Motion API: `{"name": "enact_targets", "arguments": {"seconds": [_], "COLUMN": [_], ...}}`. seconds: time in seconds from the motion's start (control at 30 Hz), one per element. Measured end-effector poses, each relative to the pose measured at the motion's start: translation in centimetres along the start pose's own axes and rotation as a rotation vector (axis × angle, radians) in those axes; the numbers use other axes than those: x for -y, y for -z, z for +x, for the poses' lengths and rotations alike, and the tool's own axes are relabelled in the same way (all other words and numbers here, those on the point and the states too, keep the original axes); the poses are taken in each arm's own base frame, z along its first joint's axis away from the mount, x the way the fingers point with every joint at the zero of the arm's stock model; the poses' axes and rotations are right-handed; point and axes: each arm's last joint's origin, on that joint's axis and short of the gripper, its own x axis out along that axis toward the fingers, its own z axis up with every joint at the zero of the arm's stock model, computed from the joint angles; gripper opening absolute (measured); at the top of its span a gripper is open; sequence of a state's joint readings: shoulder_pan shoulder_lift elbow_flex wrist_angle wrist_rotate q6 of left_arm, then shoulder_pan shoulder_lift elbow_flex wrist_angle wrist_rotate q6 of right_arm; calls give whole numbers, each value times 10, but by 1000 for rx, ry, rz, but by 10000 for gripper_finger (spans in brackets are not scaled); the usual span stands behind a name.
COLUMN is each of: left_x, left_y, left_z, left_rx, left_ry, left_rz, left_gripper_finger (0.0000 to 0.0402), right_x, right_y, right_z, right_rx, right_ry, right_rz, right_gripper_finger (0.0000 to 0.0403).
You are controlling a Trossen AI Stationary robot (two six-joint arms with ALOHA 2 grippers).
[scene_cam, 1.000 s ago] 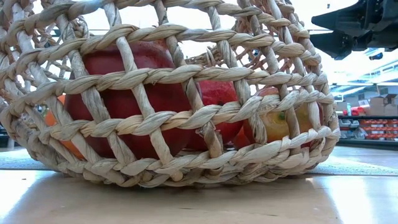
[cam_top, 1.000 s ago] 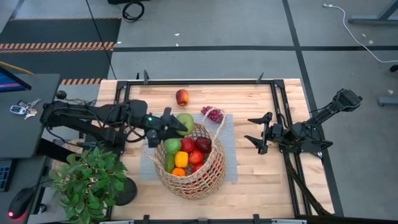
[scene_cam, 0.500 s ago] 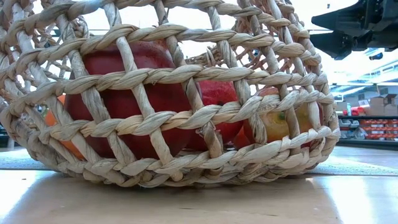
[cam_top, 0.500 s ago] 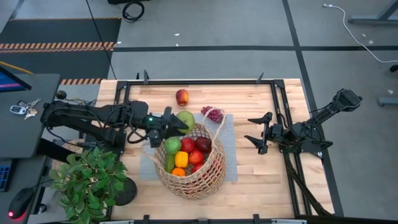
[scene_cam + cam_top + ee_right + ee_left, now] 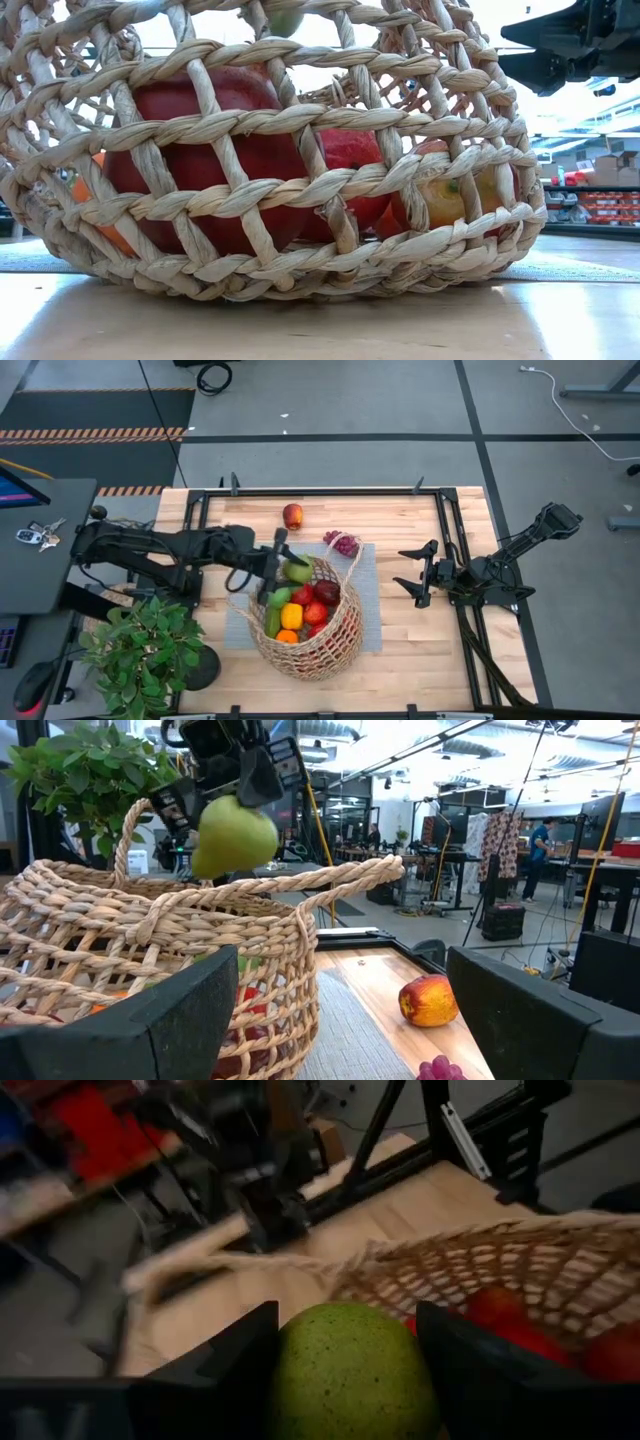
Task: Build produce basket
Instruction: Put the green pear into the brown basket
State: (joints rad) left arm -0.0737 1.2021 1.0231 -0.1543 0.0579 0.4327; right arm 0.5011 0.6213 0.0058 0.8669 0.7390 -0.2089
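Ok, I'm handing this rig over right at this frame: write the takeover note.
Left gripper: fingers shut on a green fruit, held above the basket rim.
Right gripper: open, empty, parked at the table's right side.
Done: several fruits and vegetables already in the basket.
Left: release the green fruit, then fetch the red-yellow apple and purple grapes lying beyond the basket.

Even overhead light; soft shadows on the desk [image 5: 420,630]. Low view backlit, bright glare behind the basket [image 5: 270,160]. Left wrist view smeared with motion blur. Right wrist view's near fingers [image 5: 130,1020] unfocused.
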Motion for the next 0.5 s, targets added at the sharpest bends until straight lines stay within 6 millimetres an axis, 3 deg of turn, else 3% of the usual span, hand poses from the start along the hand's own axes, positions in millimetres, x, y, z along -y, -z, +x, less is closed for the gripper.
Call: {"name": "enact_targets", "arguments": {"seconds": [0.3, 0.5], "left_x": [11, 18], "left_y": [17, 30], "left_z": [21, 30], "left_rx": [-150, -258], "left_ry": [56, 80], "left_rz": [-329, -402], "left_gripper_finger": [231, 231], "right_x": [0, 0], "right_y": [-1, -2], "right_z": [0, 0], "right_rx": [8, 16], "right_ry": [1, 3], "right_rz": [7, 14], "right_gripper_finger": [362, 362]}}
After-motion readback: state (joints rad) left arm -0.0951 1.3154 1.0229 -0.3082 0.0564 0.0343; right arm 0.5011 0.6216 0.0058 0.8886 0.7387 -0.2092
